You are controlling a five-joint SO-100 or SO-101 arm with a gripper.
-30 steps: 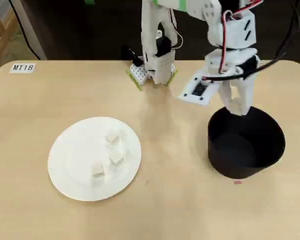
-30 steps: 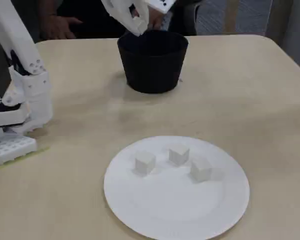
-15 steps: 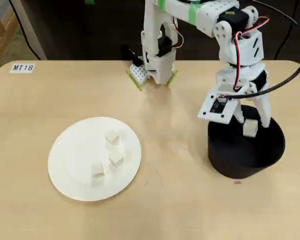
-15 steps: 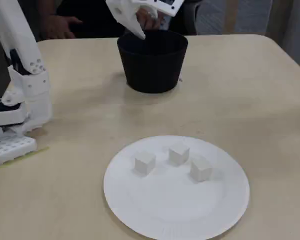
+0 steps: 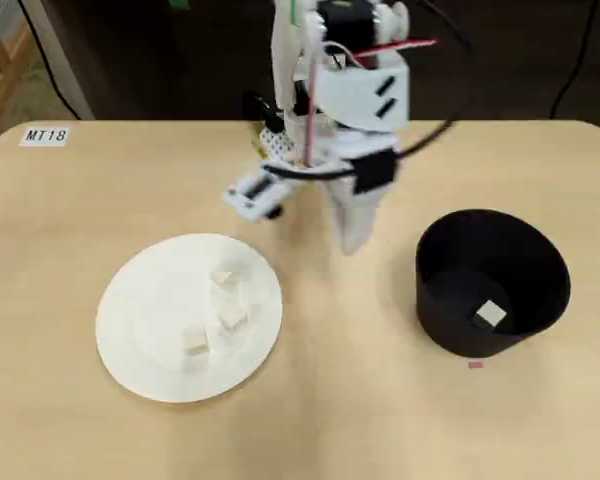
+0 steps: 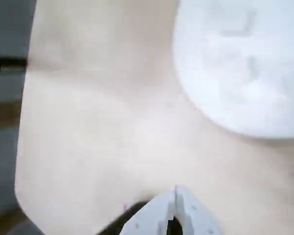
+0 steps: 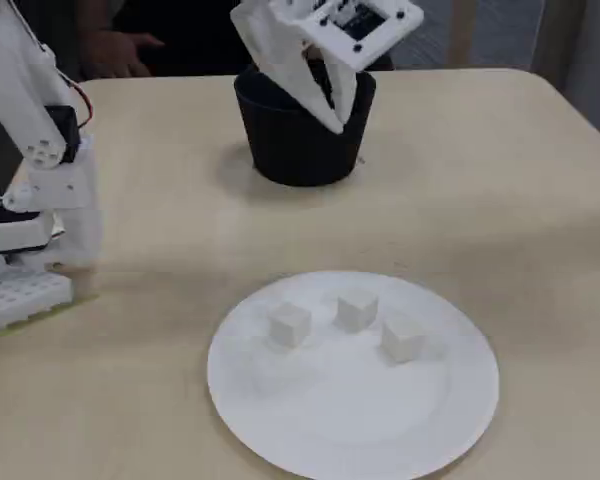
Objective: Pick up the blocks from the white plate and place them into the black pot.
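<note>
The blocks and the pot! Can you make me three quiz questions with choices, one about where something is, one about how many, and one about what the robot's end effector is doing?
1. Where is the block that has left the plate?
A. Inside the black pot
B. On the bare table
C. In the end effector

2. How many blocks lie on the white plate?
A. One
B. Three
C. Five

3. What state is the end effector in?
A. Shut on a block
B. Wide open over the plate
C. Shut and empty

Answers:
1. A: the overhead view shows it on the floor of the black pot.
2. B: the fixed view shows three cubes in a row.
3. C: the wrist view shows the fingers together, with nothing between them.
</note>
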